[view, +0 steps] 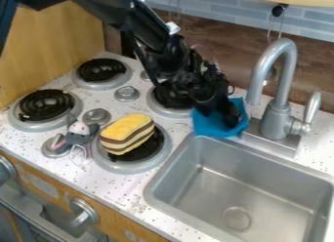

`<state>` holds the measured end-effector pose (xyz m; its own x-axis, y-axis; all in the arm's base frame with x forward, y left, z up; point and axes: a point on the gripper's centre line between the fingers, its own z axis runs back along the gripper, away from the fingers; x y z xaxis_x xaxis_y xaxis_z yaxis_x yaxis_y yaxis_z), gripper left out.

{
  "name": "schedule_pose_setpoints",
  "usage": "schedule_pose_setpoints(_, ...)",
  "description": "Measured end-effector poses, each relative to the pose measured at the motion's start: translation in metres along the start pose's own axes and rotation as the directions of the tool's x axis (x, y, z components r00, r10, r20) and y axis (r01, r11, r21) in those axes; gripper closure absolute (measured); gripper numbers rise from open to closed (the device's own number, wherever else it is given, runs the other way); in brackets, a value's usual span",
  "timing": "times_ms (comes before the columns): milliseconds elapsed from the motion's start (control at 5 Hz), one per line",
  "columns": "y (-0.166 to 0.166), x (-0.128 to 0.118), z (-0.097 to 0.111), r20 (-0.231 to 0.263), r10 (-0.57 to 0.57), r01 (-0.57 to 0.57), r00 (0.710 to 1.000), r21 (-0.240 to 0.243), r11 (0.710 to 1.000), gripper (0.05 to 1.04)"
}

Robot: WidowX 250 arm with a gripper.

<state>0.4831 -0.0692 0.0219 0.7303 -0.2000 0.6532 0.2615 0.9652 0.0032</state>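
Note:
The black gripper (221, 114) hangs over the counter between the back right burner and the faucet, its tip against a blue cloth (214, 126). The cloth lies bunched at the sink's back left corner, partly covered by the gripper. Whether the gripper has hold of it cannot be told. A yellow, brown and white striped cake-like toy (128, 133) rests on the front right burner (158, 155). Left of it, a small grey plush mouse (79, 131) sits among the stove knobs.
The grey faucet (284, 97) rises just right of the gripper, behind the metal sink (238, 187). Two black burners stand at the left, at the back (101, 70) and front (46, 105). A wooden wall (52, 46) borders the stove's left side.

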Motion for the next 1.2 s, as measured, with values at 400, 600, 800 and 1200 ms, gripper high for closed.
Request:
schedule_pose_setpoints(400,0.012,-0.015,0.033,-0.057,0.018,-0.015,0.998,0.051,0.999,0.082)
schedule_pose_setpoints(600,0.027,-0.025,0.040,-0.085,0.067,-0.058,0.994,0.101,0.993,0.082)
schedule_pose_setpoints(800,0.043,-0.032,0.042,-0.112,0.078,-0.059,0.991,0.165,0.985,0.082)
schedule_pose_setpoints(1200,0.072,-0.041,0.048,-0.124,0.144,-0.112,0.982,0.237,0.965,0.082)
